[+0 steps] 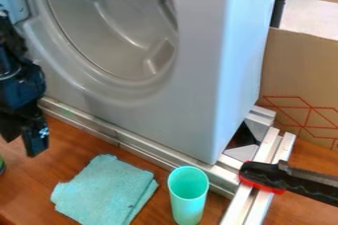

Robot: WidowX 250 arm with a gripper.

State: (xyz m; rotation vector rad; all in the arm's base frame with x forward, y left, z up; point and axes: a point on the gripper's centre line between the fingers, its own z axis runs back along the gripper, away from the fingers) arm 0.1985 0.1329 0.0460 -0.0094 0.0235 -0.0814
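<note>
Upright turquoise plastic cup (188, 208) stands on the brown wooden bench (72, 145), just right of a folded teal cloth (105, 189). Black two-finger gripper (21, 146) hangs at left, fingers moderately apart, before a grey moulded housing (191, 110) bordered by metal rails (135, 145).

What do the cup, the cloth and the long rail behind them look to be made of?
Cup: probably smooth plastic; it has a soft sheen and even mint colour, though painted metal isn't ruled out.
Cloth: soft, matte fabric, judging by its folded layers and fuzzy surface; the fibre is unclear.
Rail: likely bare metal, perhaps aluminium, given its silvery look and lengthwise grooves.
</note>
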